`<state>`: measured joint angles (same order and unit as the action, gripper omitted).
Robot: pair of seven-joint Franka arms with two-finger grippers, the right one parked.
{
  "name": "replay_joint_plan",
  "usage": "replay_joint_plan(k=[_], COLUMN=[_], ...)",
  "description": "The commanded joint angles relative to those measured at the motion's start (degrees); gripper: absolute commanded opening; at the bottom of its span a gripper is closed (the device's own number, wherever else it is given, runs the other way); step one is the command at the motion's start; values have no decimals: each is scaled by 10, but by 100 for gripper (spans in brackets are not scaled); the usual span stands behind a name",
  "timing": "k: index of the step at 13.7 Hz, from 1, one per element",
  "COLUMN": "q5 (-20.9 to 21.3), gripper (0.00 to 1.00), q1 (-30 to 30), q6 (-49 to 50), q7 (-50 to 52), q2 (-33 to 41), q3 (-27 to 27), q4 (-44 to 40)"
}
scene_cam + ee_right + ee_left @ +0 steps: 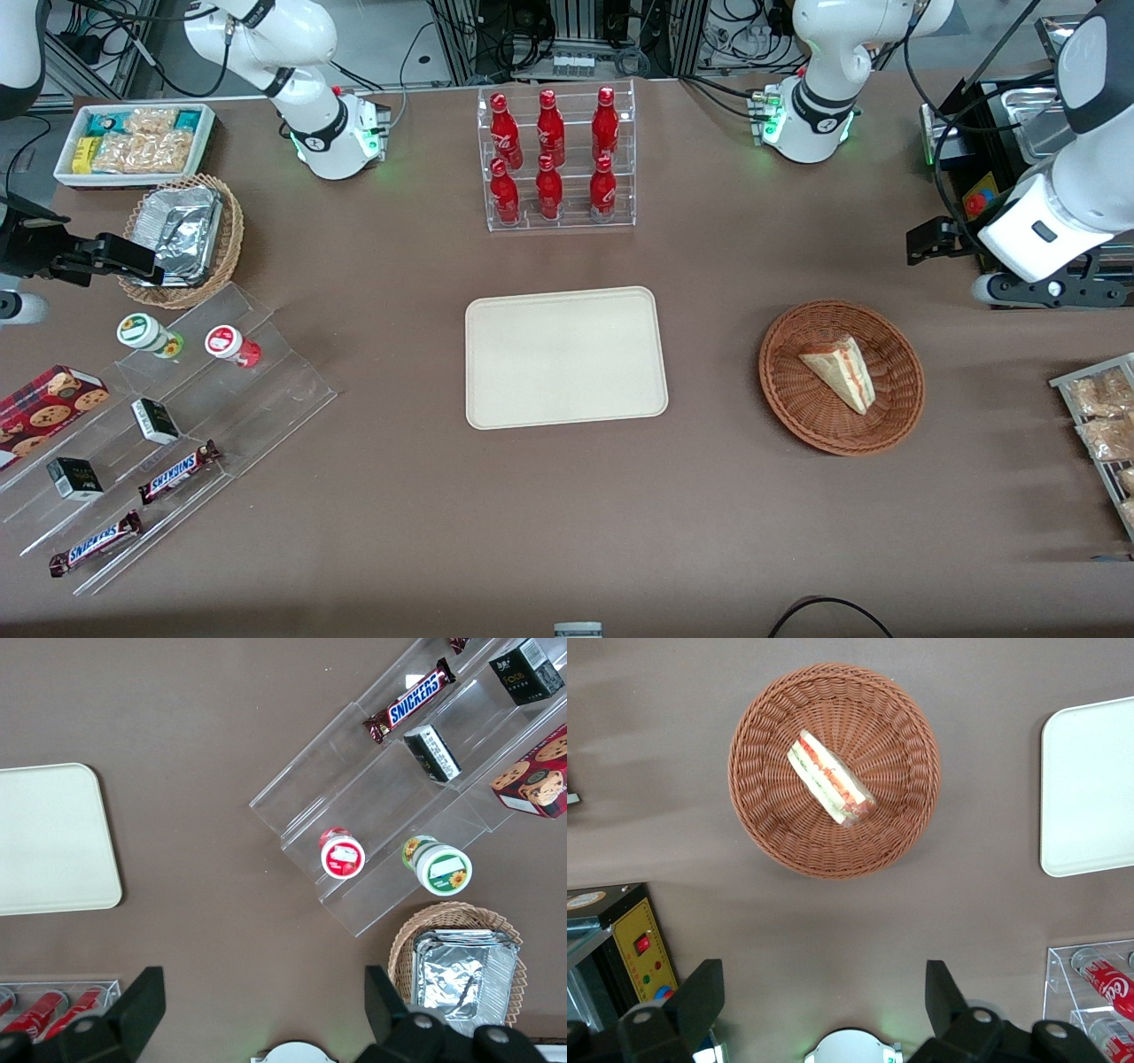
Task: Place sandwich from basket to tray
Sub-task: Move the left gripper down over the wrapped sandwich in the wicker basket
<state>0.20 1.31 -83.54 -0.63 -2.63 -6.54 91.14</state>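
Left wrist view: gripper [817,997] high above bare brown tabletop, fingers [700,992] spread wide, holding and touching nothing. Smooth cream-beige tray [565,356], flat, rectangular with rounded corners, at table centre. Round reddish-brown woven wicker basket [895,408] toward working arm's end, apart from tray. Inside basket, triangular pale-bread sandwich [840,371], red and pale layers along cut edge.

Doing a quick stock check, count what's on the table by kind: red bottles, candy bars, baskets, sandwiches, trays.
Red bottles: 6
Candy bars: 2
Baskets: 2
Sandwich: 1
Tray: 1
Total: 12
Gripper open, above table near the sandwich's basket.
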Motion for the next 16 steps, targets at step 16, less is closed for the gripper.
replay_joint_plan(k=[16], q5=[1], gripper=[100], q1=[8], q6=[-239], q7=[93], q2=[-25], q3=[-7], q4=[192])
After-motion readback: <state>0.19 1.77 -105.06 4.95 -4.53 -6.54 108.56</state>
